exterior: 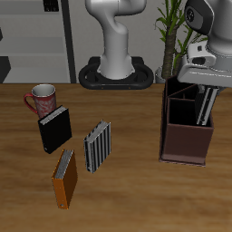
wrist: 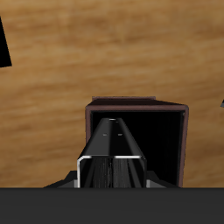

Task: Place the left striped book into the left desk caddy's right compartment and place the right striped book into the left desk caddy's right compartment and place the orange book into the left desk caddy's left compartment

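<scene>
My gripper [exterior: 206, 87] is shut on the left striped book [exterior: 207, 101], pale grey-and-white, held upright with its lower end inside a bay of the left desk caddy [exterior: 185, 143]. In the wrist view the book [wrist: 109, 150] points down into the dark brown caddy [wrist: 136, 108]. I cannot tell which compartment it is. The right striped book [exterior: 98, 145], dark with fine light stripes, stands upright mid-table. The orange book [exterior: 65, 177] lies nearer the table's front edge.
A black book [exterior: 54, 130] lies beside the dark striped book. A red-and-white mug [exterior: 42, 98] stands behind it. A potted plant [exterior: 172, 36] and the robot base [exterior: 116, 71] are at the table's back.
</scene>
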